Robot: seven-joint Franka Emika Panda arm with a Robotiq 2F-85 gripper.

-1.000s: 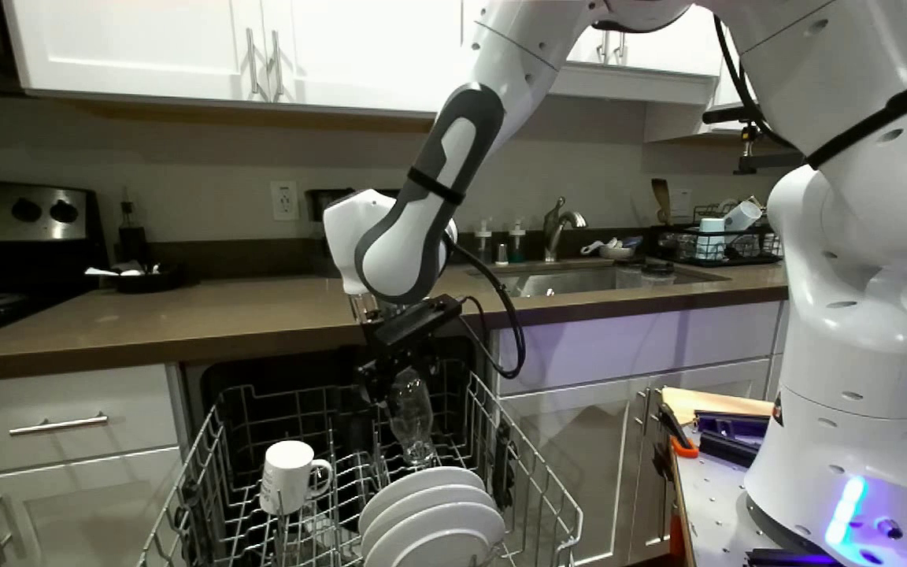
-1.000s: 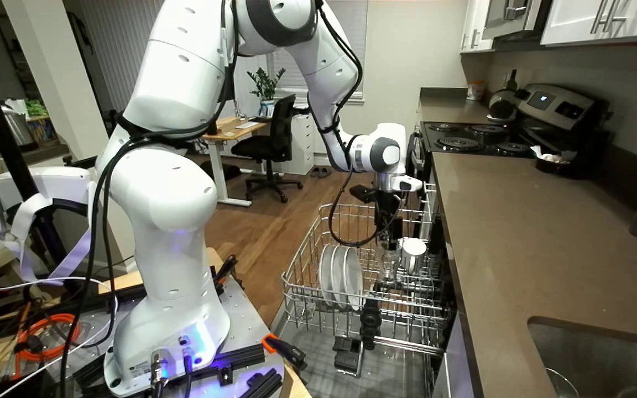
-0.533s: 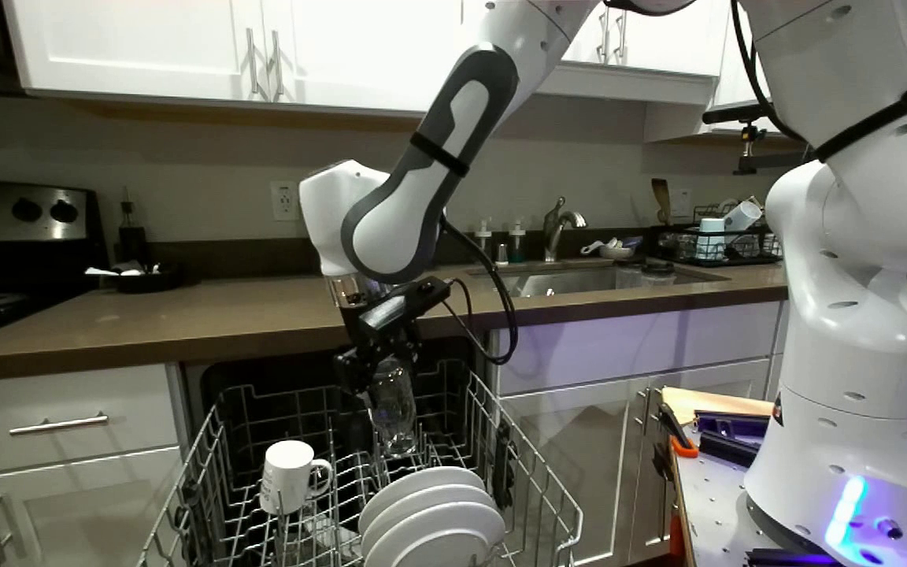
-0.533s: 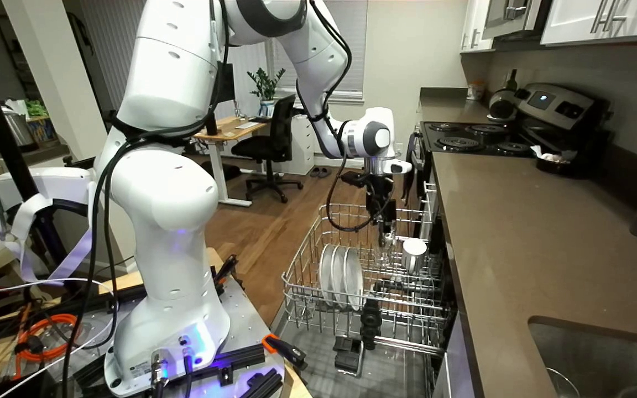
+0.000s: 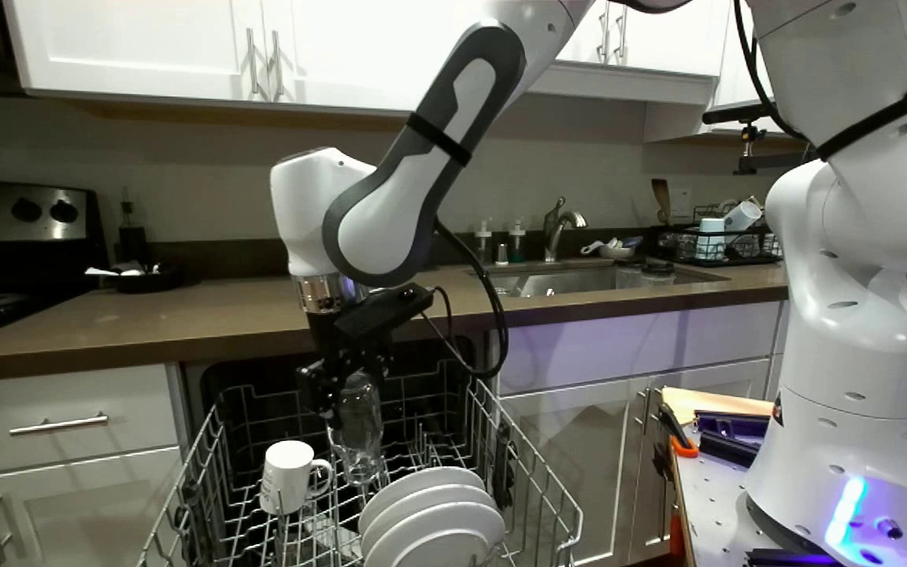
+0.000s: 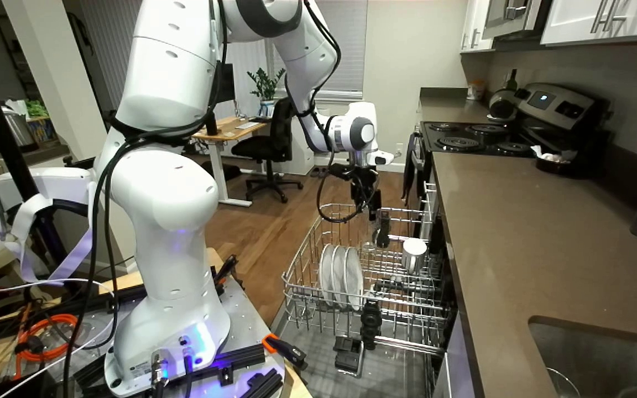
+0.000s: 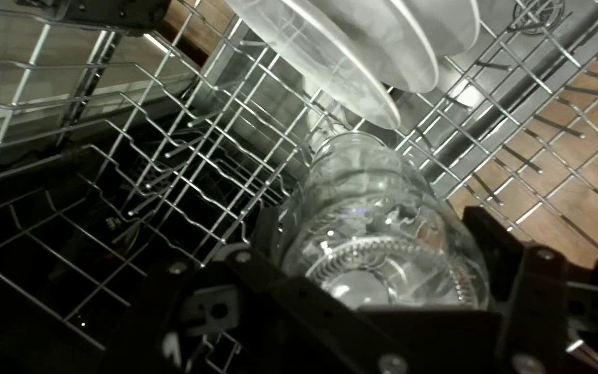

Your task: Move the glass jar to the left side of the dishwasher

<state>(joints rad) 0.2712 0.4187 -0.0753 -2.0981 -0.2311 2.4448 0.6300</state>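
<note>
Trainee: Which step of the procedure is in hand?

Instructor: Judged from the views, the transfer step. The gripper [image 7: 376, 213] is clamped on the glass jar [image 5: 359, 429], with one jaw at either side of its wall.

Trainee: Where is the glass jar?

Instructor: Over the rack [image 5: 556, 481] of the dishwasher [image 5: 264, 362]. In both exterior views it appears between the white mug [image 5: 286, 476] and the white plates [image 5: 431, 512]. It hangs close to vertical; the wrist view shows what appears to be its base nearest the gripper, so the rim points down. Whether that rim touches the rack cannot be told.

Trainee: Is placement complete?

Instructor: It is judged incomplete. The glass jar is in the grip and not yet released.

Trainee: What does the next move call for?

Instructor: Leftward travel, if left is taken as seen when facing the dishwasher; that is the half where the white mug stands. Enough height is required for the lower rim to pass the tines and the white mug without contact. A straight descent into a free gap should follow. The gripper should part only after the glass jar is seated and stable, then withdraw upward.
</note>
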